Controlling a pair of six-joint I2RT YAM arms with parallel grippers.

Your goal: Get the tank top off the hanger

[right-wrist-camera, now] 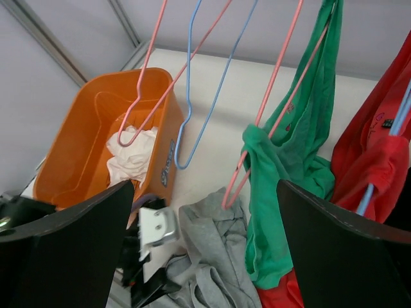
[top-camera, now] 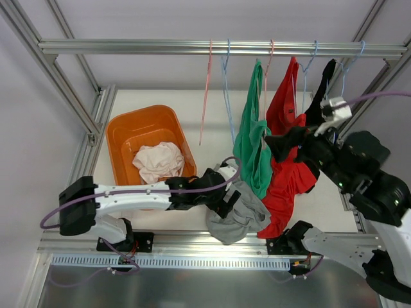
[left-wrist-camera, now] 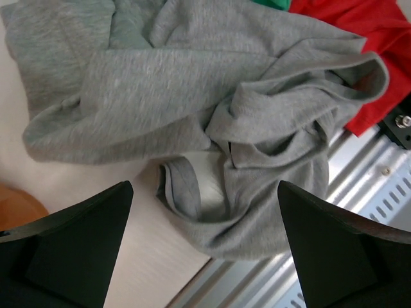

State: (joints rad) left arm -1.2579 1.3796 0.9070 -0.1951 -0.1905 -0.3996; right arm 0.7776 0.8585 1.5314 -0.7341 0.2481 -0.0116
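Observation:
A green tank top [top-camera: 253,147] [right-wrist-camera: 295,167] hangs bunched on a pink hanger [top-camera: 268,70] [right-wrist-camera: 276,96] from the top rail. A grey tank top [top-camera: 241,218] [left-wrist-camera: 192,109] [right-wrist-camera: 218,256] lies crumpled on the table's near edge, off any hanger. My left gripper [top-camera: 226,200] [left-wrist-camera: 204,212] hovers just above the grey cloth, open, with nothing between its fingers. Up beside the green and red garments, my right gripper [top-camera: 280,142] [right-wrist-camera: 205,192] is open and empty.
A red garment [top-camera: 289,179] [right-wrist-camera: 372,160] and a black one [top-camera: 319,96] hang on blue hangers at the right. An empty pink hanger [top-camera: 205,90] and an empty blue hanger [top-camera: 226,90] hang left of them. An orange bin [top-camera: 128,128] holds a white garment [top-camera: 157,160].

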